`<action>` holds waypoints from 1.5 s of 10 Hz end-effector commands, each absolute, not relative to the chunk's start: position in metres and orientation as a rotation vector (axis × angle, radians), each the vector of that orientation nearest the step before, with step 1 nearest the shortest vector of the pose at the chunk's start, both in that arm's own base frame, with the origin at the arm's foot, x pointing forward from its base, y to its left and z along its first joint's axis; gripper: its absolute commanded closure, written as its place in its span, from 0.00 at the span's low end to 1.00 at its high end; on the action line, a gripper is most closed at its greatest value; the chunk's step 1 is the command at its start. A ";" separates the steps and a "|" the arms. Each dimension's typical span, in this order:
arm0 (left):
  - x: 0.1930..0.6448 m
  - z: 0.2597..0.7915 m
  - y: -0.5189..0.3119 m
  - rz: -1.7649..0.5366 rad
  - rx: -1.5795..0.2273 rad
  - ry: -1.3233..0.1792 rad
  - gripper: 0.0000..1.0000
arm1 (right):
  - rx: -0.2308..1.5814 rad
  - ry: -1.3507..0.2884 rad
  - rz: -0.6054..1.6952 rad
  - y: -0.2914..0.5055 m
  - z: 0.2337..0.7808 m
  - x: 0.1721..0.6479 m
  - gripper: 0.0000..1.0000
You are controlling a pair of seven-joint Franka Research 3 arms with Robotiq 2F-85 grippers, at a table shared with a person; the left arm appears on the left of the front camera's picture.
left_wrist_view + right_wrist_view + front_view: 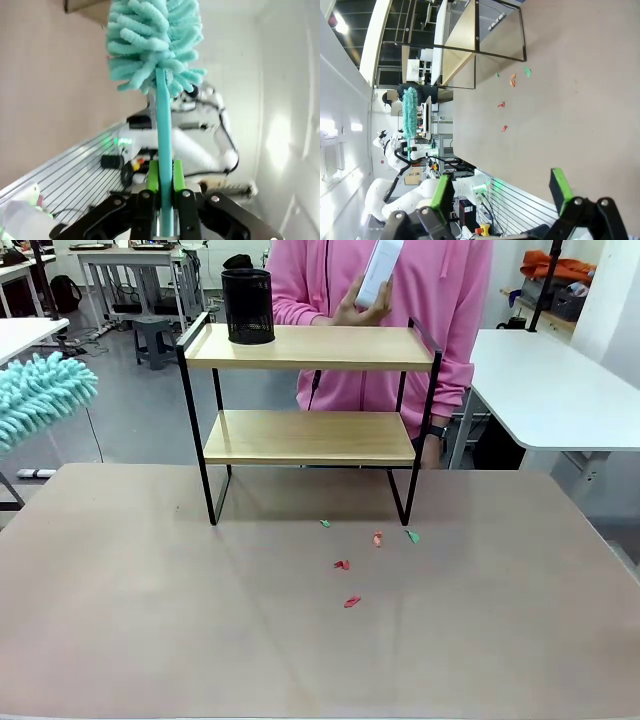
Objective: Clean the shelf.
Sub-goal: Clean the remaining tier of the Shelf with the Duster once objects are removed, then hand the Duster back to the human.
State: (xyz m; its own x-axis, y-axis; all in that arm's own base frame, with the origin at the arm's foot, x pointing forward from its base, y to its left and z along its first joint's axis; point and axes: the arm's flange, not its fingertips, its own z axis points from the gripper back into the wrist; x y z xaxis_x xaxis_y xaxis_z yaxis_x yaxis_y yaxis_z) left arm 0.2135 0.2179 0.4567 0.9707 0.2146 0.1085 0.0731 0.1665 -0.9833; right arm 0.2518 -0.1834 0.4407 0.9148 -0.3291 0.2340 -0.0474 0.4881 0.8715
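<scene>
In the front view the shelf (310,435) was seen standing on the table (150,620), at its far middle, with all four legs on the surface. One black mesh cup (247,306) was set on the left of the top board. Behind the shelf a person (450,330) in pink was partly hidden by it, and the person's hand (352,308) was raised with one white object (380,270), which was cut off by the top edge and could not be identified. One duster (40,395) was cut off by the left edge, so that part of its fluffy teal head was seen and its handle was out of frame. Five scraps (342,564) were counted on the table in front of the shelf, two green and three red or orange; what they were made of could not be told. In the left wrist view the left gripper (165,176) was clamped on the duster's thin handle, the head being cut off at the top. In the right wrist view the right gripper (501,187) was seen with its two fingers wide apart and nothing between them; the shelf was seen sideways near the top, cut off there, and the same five scraps were counted near it.
</scene>
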 end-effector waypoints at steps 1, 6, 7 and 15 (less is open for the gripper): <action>0.251 0.457 0.197 0.235 -1.457 -0.249 1.00 | 1.075 -0.432 -0.159 -0.182 0.442 0.255 0.00; 0.234 0.446 0.216 0.181 -1.427 -0.240 1.00 | 1.075 -0.432 -0.159 -0.182 0.442 0.255 0.00; 0.234 0.446 0.216 0.181 -1.427 -0.240 1.00 | 1.075 -0.432 -0.159 -0.182 0.442 0.255 0.00; 0.236 0.444 0.214 0.208 -1.426 -0.232 0.87 | 1.054 -0.399 -0.177 -0.183 0.441 0.252 0.00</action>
State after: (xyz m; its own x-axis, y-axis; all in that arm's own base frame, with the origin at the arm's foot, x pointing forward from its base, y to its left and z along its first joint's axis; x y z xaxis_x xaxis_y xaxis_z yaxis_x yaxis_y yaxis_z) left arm 0.2366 0.2139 0.4433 0.9594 0.2803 0.0326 -0.0052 0.1332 -0.9911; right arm 0.2517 -0.1836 0.4405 0.9148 -0.3296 0.2335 -0.0466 0.4880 0.8716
